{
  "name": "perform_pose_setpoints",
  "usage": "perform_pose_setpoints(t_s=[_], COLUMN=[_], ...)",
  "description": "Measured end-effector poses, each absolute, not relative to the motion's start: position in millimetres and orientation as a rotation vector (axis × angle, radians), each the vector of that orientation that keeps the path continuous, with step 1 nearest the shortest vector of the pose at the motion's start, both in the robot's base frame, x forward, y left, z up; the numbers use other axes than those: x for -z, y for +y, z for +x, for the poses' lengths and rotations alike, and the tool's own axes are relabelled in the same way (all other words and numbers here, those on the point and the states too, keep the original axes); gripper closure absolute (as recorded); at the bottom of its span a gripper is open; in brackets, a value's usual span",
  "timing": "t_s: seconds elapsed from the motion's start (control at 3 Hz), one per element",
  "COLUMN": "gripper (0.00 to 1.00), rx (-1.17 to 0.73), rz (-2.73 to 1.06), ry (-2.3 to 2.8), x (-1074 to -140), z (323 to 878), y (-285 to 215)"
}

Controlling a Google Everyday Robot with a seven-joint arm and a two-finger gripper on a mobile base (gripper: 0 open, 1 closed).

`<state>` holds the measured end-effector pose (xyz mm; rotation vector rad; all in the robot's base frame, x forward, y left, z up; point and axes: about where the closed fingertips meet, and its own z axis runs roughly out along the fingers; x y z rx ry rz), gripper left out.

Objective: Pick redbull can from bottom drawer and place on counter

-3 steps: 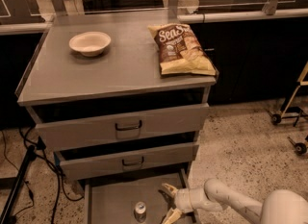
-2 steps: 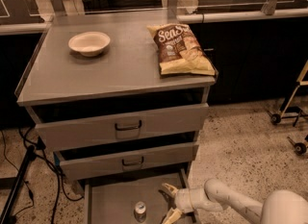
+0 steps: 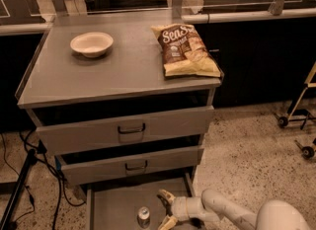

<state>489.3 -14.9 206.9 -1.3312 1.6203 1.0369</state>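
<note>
counter (image 3: 123,73) sitting far, carrying bowl (image 3: 92,44) and chip bag (image 3: 186,50) | bottom drawer (image 3: 111,207) standing open, near | gripper (image 3: 165,209) hovering in drawer, fingers spread wide, gripping nothing | redbull can (image 3: 143,217) standing upright just left of it | risk: finger clipping slim can, tipping it

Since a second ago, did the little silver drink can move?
No. The small silver metal drink can stands at the same spot on the bottom drawer's grey floor, under the middle drawer's dark handle. The open gripper is just right of it.
</note>
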Motion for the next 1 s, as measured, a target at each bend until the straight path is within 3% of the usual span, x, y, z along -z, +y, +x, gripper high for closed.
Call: perform_pose_setpoints(t_s=[0.33, 1.0], gripper=[0.00, 0.00], rx=[-1.045, -1.078], rz=[-1.310, -1.298], ry=[1.569, 1.571], x=[-171.5, -156.9], z=[508.3, 506.1], y=[17.0, 30.1])
